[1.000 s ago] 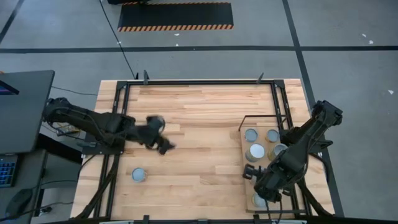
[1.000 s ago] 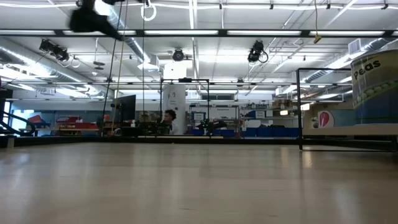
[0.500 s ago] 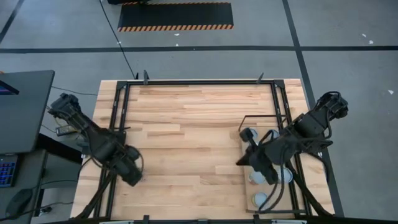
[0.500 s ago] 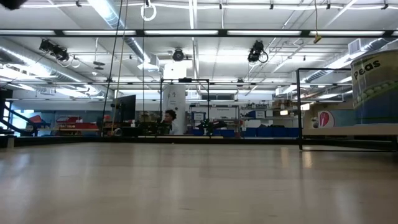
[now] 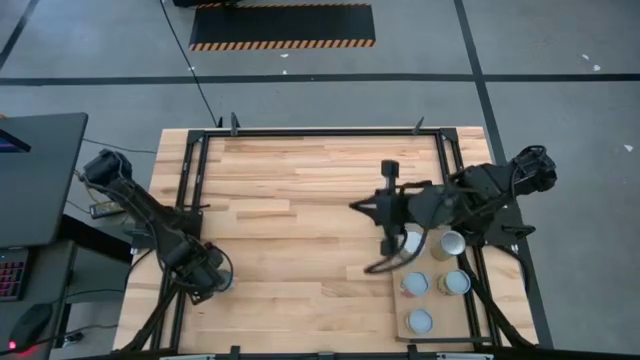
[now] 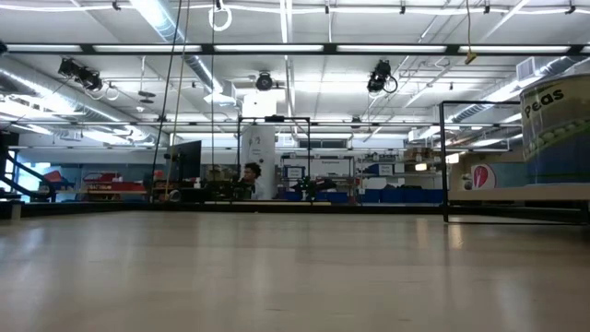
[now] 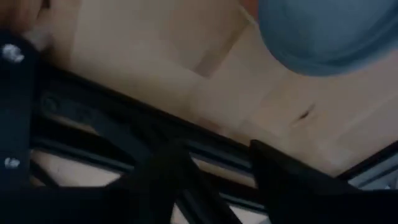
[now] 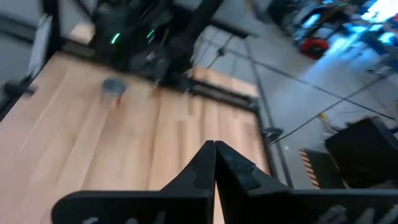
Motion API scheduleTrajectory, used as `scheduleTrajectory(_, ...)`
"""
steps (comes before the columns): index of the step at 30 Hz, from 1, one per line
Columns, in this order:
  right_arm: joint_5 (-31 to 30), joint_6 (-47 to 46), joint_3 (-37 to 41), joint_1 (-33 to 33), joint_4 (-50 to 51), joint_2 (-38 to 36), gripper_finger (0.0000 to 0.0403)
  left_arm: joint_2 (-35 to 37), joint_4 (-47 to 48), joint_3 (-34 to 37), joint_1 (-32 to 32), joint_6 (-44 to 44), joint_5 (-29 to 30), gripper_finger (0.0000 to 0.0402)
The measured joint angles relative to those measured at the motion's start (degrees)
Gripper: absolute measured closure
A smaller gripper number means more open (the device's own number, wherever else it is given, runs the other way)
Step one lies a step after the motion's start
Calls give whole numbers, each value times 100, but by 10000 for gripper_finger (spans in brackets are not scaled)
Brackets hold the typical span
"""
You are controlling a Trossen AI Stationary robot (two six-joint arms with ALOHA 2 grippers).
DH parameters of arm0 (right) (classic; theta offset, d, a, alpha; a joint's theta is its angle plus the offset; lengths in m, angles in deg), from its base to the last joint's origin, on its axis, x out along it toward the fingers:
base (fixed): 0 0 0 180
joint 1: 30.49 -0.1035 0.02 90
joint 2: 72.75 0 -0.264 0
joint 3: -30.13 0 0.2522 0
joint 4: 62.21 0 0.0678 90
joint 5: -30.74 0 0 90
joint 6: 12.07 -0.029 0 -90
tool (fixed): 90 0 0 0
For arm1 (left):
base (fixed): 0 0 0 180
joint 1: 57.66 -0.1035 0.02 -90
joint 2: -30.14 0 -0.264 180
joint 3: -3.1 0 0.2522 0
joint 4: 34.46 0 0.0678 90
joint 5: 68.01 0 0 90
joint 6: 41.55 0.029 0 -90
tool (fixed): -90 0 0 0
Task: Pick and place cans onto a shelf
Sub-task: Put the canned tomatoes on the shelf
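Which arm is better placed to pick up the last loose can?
Left. Its pincer hangs right at the lone can near the table's left edge. The right pincer is beside the shelf, shut and empty.

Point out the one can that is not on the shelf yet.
It is the can on the tabletop at the left gripper. The other cans all stand on the shelf at the right side.
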Motion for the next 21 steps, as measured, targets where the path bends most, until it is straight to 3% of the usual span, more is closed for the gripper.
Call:
scheduleTrajectory(9,-71,-327,0,492,-788,-2,387,-106,-1556,352,-791,1147,354,385)
scheduleTrajectory(17,116,-453,0,551,-781,-2,387,-1180,-3028,307,-1887,2736,633,392)
scheduleTrajectory(21,176,-460,0,543,-778,-2,387,-1927,-3101,-136,-2515,3776,1018,398)
